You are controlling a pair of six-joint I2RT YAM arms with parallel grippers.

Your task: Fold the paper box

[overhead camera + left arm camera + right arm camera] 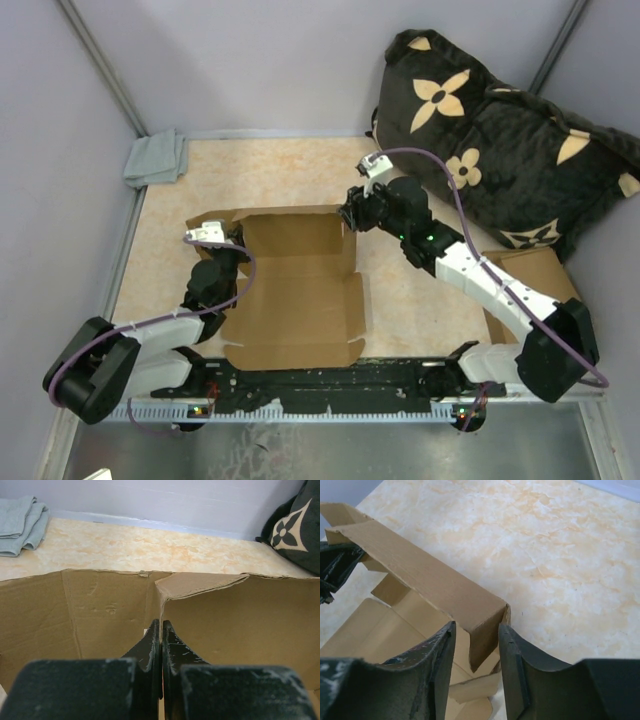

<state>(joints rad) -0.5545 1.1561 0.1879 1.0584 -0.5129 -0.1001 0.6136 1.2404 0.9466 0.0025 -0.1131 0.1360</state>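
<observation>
The paper box (300,290) lies open in the middle of the table, its brown far wall folded up. My left gripper (230,240) is at the box's far left corner. In the left wrist view the gripper (161,622) is shut on a thin upright cardboard edge of the box (240,630). My right gripper (348,215) is at the far right corner. In the right wrist view this gripper (476,627) is open and straddles the end of the folded-over far wall (435,585). The right finger is close against the cardboard and the left finger stands apart from it.
A folded grey cloth (155,158) lies at the far left corner of the table. A dark flowered pillow (500,140) fills the far right. Flat brown cardboard pieces (545,270) lie under my right arm. Grey walls close in on the left, far and right sides.
</observation>
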